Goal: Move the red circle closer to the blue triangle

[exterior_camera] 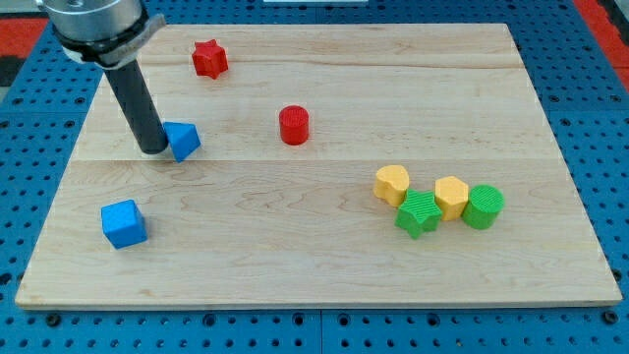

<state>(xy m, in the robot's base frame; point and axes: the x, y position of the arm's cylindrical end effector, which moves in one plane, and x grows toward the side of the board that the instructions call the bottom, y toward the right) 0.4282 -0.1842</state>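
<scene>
The red circle [294, 126] stands on the wooden board near the middle, a little toward the view's top. The blue triangle [183, 140] lies to its left, about a hand's width away. My tip [153, 149] rests on the board right against the blue triangle's left side. The dark rod rises from it toward the view's top left. The red circle is well to the right of my tip, with the triangle between them.
A red star [208, 59] lies near the view's top. A blue cube [123, 223] sits at the lower left. At the right, a yellow block [391, 184], a green star [418, 213], a second yellow block [451, 196] and a green cylinder [483, 206] are clustered.
</scene>
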